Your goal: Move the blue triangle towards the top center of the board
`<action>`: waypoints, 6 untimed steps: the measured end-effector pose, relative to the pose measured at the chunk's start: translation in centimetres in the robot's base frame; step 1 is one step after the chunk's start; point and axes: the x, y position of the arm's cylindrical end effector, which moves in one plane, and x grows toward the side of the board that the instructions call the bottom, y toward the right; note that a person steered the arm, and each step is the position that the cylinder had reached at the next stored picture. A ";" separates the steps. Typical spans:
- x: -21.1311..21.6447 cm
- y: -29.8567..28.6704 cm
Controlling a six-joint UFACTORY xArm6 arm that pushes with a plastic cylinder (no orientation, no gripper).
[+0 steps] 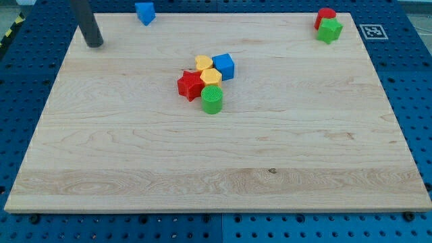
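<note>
My tip [95, 44], plain dark rod w/ no jaws, on woodgrain board [223, 169] left of blue triangle [144, 12].

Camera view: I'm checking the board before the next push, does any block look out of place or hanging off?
Yes: the blue triangle straddles the board's top edge near the view's left corner. My tip stands left of it and slightly below, apart. Other blocks look ordinary.

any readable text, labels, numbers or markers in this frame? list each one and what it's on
No readable words, numbers or brand names anywhere.
One sign only: a black-and-white square fiducial marker, on the blue perforated base beside the board's top right corner; it carries a pattern, no letters.
The blocks, e.g. the blue triangle, and my tip show no print.
</note>
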 end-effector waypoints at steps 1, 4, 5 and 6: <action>-3.6 0.0; -8.1 3.7; -8.0 8.8; -6.9 14.0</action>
